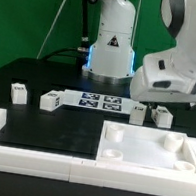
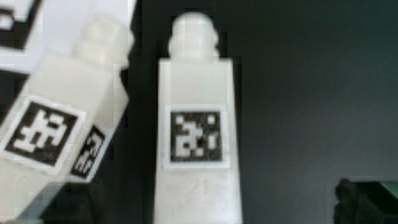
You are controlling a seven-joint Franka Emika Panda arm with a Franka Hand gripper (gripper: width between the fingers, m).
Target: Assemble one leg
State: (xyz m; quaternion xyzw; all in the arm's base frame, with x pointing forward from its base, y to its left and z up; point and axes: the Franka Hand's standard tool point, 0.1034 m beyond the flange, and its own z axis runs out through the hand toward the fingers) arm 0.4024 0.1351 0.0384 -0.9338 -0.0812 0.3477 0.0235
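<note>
Four white legs lie in a row on the black table: two at the exterior view's left (image 1: 19, 93) (image 1: 51, 101) and two at its right (image 1: 137, 113) (image 1: 162, 116). The arm's white hand (image 1: 169, 81) hangs over the right pair and hides the fingers there. In the wrist view one leg (image 2: 196, 120) with its tag lies between my gripper (image 2: 217, 205) fingers, and a second leg (image 2: 71, 110) lies beside it. The dark fingertips (image 2: 365, 200) stand apart from the leg on both sides. The gripper is open and holds nothing.
The marker board (image 1: 98, 100) lies between the two pairs of legs. The large flat white panel with corner sockets (image 1: 147, 153) lies at the front right. Long white border rails (image 1: 0, 133) run along the front and left. The robot base (image 1: 110, 47) stands behind.
</note>
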